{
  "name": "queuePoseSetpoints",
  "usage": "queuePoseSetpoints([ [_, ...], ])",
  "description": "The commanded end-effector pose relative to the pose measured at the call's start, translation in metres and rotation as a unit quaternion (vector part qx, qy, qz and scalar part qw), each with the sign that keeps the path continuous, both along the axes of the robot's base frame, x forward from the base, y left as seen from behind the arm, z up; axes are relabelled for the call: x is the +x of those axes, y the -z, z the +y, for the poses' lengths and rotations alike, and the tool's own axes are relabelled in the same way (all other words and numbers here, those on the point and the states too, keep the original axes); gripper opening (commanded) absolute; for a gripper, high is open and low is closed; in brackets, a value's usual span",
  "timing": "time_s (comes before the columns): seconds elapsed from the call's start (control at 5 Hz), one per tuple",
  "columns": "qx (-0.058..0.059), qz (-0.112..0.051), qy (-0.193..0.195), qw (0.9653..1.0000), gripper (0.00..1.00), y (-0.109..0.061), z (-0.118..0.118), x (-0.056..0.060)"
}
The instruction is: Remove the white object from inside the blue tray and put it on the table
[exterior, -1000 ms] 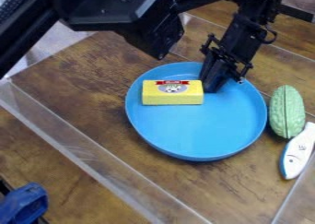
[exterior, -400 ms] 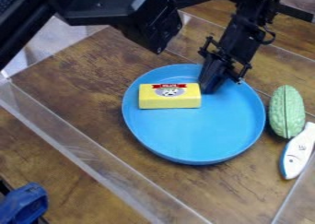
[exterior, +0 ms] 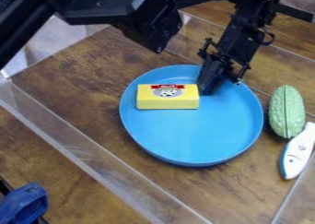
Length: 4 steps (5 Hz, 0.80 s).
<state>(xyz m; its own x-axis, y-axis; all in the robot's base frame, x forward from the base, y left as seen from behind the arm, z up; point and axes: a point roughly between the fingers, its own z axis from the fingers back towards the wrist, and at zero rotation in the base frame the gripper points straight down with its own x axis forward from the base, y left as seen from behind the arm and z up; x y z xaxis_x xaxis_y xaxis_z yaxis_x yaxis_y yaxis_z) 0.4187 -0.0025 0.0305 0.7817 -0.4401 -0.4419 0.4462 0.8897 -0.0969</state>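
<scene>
The brown wooden counter [exterior: 74, 76] held a big round blue plate [exterior: 194, 140]. Inside, near its rim, lay a yellow block [exterior: 168, 97]. The black jaws [exterior: 212, 85] were shut beside it; they weren't pinching it.

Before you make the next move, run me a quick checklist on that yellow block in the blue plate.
1. Yellow rectangular block with red-and-white label inside round blue plastic plate: ok.
2. Black gripper at the block's end: ok.
3. Block firmly gripped: not ok, jaws shut beside it.
4. Block off the plate, on brown wooden table: not ok.
5. Green oval item outside the plate: ok.
</scene>
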Motion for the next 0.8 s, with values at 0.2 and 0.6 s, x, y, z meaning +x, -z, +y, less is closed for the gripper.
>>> queuePoseSetpoints([
  [0.2,-0.009,-0.051,0.001,0.9987,0.0,-0.056,0.01,0.004],
  [0.6,-0.012,-0.051,0.006,0.9986,0.0,-0.067,0.013,0.001],
])
